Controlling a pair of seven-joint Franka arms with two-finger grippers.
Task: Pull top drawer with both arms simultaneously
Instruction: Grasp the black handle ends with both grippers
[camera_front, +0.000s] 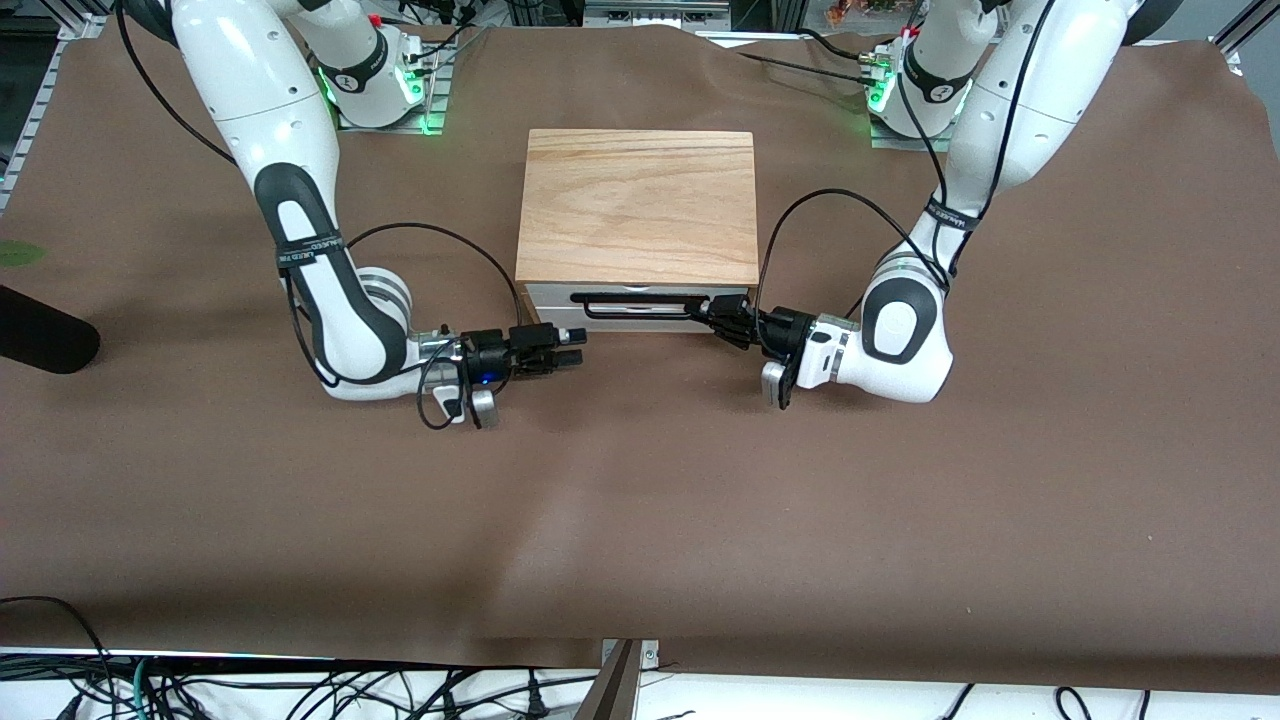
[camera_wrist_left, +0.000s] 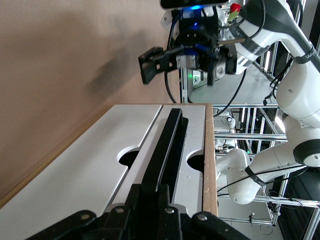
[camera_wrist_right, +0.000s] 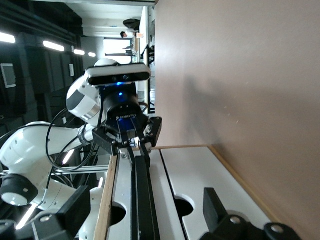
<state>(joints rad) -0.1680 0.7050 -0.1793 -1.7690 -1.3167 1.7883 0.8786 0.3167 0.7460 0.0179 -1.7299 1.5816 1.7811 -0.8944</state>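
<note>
The top drawer is the upper white front of the wooden box, shut, with a long black bar handle. My left gripper is shut on the handle's end toward the left arm's side. In the left wrist view its fingers clamp the bar. My right gripper stands open just off the drawer's other end, level with the handle. The bar runs between its spread fingers, and the left gripper shows at the bar's end.
The box has a light-wood top and a second white front under the top drawer. Brown cloth covers the table. A black object lies at the right arm's end. Cables trail from both wrists.
</note>
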